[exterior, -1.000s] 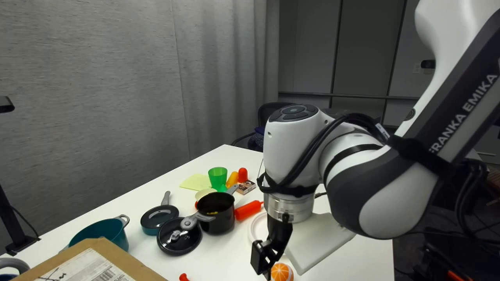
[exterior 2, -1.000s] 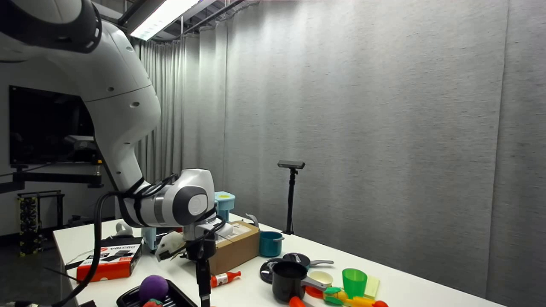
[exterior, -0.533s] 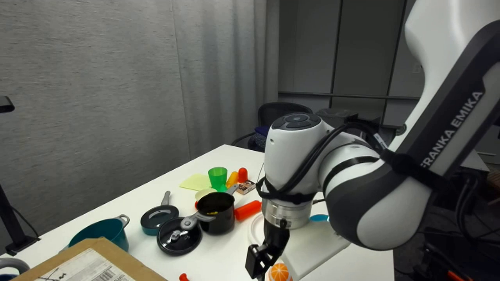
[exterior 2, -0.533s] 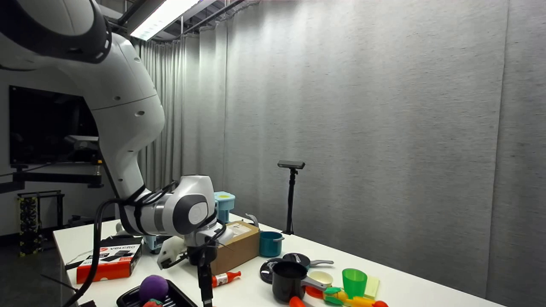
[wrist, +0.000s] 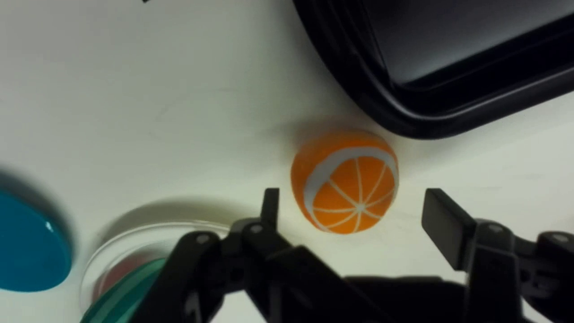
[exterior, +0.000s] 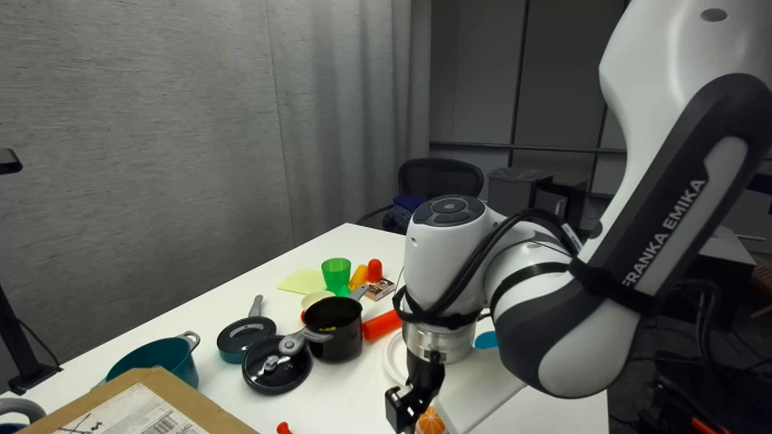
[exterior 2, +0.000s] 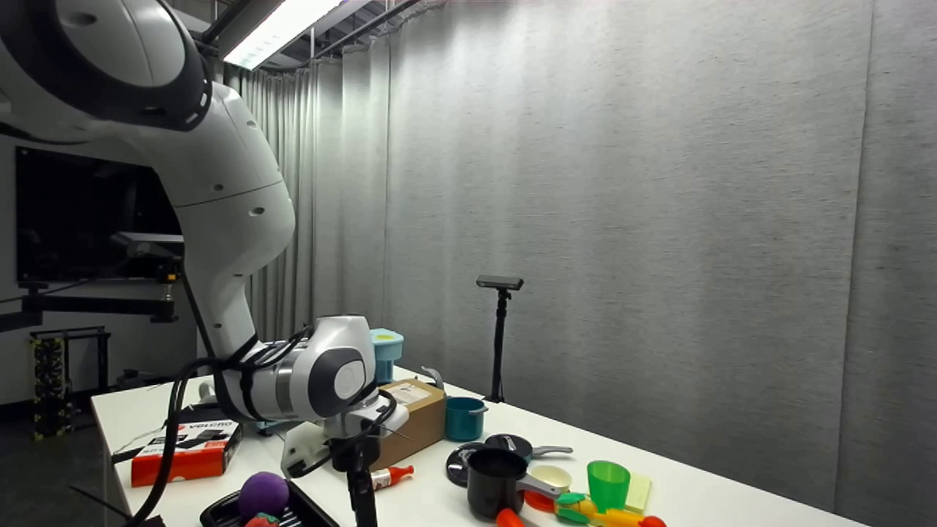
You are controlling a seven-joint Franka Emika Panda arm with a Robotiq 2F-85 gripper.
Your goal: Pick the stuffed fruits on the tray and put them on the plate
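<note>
While the orange fruit [wrist: 347, 186] lies just beside the black tray [wrist: 453, 45], the hand [wrist: 355, 215] stands spread.

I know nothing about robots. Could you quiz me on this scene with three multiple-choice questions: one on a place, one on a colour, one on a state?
1. Where is the toy orange, compared with the tray?
A) Inside it
B) Beside it, on the table
C) Underneath it

2. What colour is the ball in the tray?
A) Purple
B) White
C) Blue

3. How is the end effector?
A) Shut, holding nothing
B) Clamped on the toy orange
C) Open

1: B, since the wrist view shows it outside the tray's corner.
2: A, since its purple side shows in an exterior view.
3: C, since the wrist view shows gaps on both sides of the toy orange.
</note>
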